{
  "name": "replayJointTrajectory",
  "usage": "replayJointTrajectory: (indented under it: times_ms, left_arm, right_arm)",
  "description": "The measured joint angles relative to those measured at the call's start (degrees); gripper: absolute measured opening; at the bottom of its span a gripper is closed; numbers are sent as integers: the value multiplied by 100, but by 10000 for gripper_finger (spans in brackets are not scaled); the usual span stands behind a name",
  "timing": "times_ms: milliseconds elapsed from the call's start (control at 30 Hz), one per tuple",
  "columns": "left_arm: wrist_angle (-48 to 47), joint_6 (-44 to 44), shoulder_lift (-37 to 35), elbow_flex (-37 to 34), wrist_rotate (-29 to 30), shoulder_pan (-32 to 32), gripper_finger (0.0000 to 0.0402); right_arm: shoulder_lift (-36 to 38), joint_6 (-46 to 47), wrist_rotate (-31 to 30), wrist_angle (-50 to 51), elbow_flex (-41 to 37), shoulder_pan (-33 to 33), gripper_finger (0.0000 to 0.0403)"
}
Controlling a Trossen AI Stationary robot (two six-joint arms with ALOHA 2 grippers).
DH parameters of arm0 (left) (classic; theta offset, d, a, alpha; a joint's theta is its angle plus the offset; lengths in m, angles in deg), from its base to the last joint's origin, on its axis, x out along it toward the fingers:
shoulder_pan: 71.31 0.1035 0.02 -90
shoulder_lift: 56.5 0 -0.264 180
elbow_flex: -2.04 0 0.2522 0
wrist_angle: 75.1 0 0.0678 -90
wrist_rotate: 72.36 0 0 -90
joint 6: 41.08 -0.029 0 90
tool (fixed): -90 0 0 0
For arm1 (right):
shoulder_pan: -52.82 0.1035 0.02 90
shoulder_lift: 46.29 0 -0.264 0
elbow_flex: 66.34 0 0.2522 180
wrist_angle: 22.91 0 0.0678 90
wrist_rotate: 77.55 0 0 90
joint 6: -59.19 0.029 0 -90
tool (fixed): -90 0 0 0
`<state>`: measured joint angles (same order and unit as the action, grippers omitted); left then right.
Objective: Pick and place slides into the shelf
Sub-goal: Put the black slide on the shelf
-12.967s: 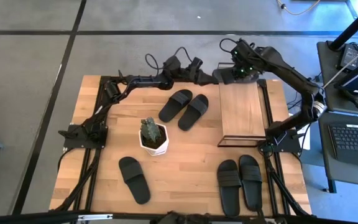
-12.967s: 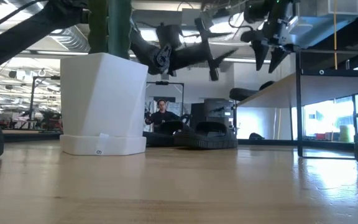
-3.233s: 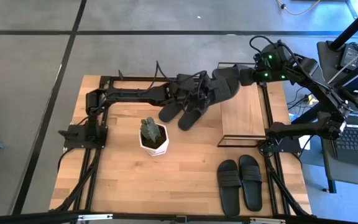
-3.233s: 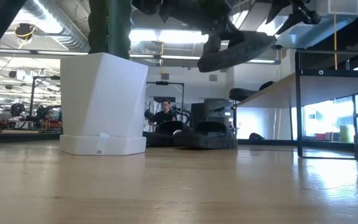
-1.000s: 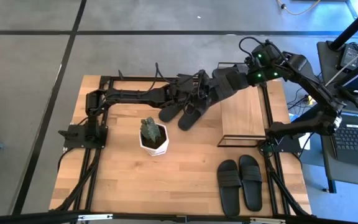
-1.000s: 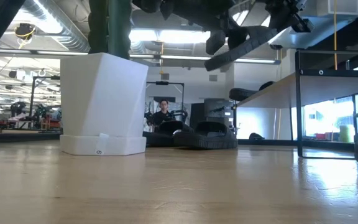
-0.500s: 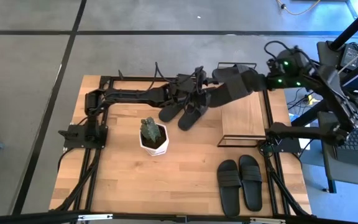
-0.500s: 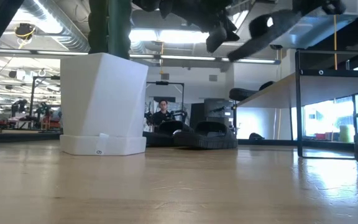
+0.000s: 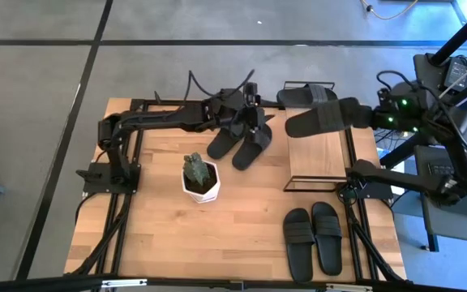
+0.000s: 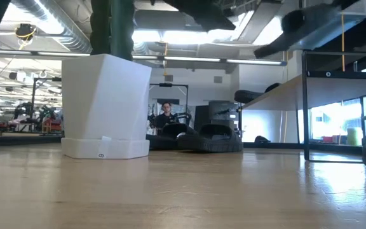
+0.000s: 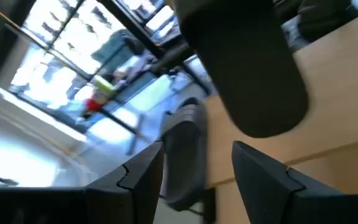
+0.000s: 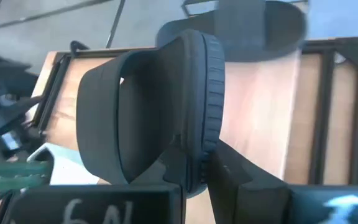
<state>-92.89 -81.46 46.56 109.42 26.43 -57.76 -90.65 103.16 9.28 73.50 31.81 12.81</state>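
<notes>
We are in the carry-and-place step: the right end effector (image 9: pixel 366 116) is clamped on the edge of a slide (image 9: pixel 323 118), which it holds in the air over the far end of the shelf (image 9: pixel 318 158), where another slide (image 9: pixel 308 94) already lies. The left end effector (image 9: pixel 252 113) hangs with its fingers apart over the pair of slides (image 9: pixel 241 140) on the worktop (image 9: pixel 242 219); a second pair (image 9: pixel 314 236) waits near the front edge, a potted cactus (image 9: pixel 200 177) between them. Next, we judge, the right arm must level the slide and lower it onto the board beside its mate. The right wrist view shows the pinch on the sole's rim; the high view alone gives us the layout.
</notes>
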Motion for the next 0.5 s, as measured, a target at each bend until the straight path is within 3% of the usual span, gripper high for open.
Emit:
replayJointTrajectory:
  times_ms: [500]
  left_arm:
    - [-494,589,-93,2,-238,-26,182]
  right_arm:
    - [1349,602,140,-1128,-2405,-7,38]
